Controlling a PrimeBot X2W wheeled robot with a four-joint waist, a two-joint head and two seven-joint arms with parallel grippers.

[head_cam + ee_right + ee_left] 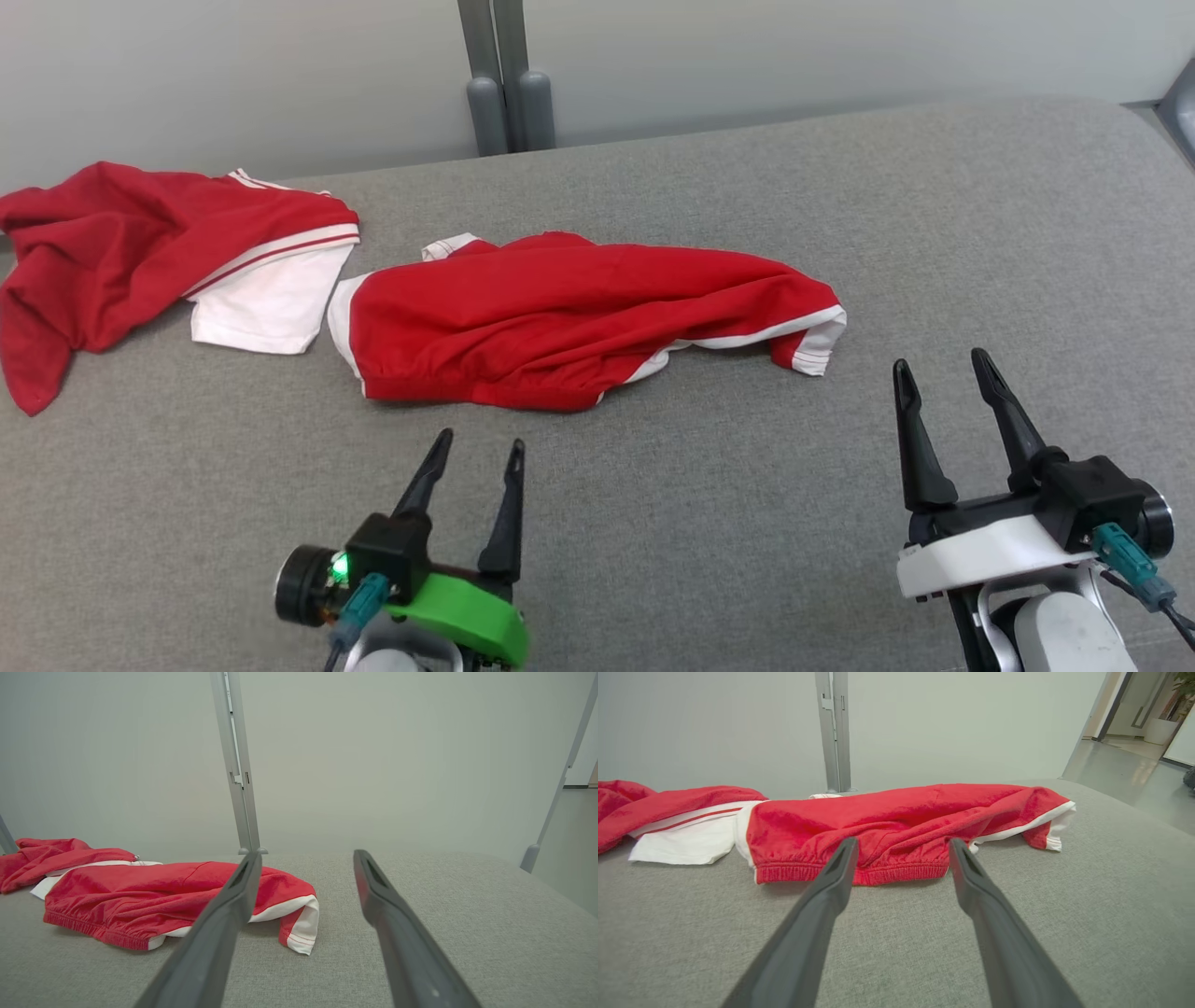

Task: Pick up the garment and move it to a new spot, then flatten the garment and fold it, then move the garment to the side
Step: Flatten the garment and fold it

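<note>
A red garment [579,317] with white trim and an elastic waistband lies rumpled on the grey padded surface [709,523], mid-table. My left gripper [478,448] hovers open just short of its waistband; in the left wrist view the garment [896,826] lies straight ahead between the open fingers of the left gripper [901,847]. My right gripper [938,369] stands open to the right of the garment's white-striped hem, empty. From the right wrist the garment [154,896] lies ahead and left of the right gripper [306,858].
A second red and white garment [140,252] lies crumpled at the far left, its white part close to the first one. A grey upright post [504,84] stands behind the surface's far edge. Bare grey fabric spreads to the right and front.
</note>
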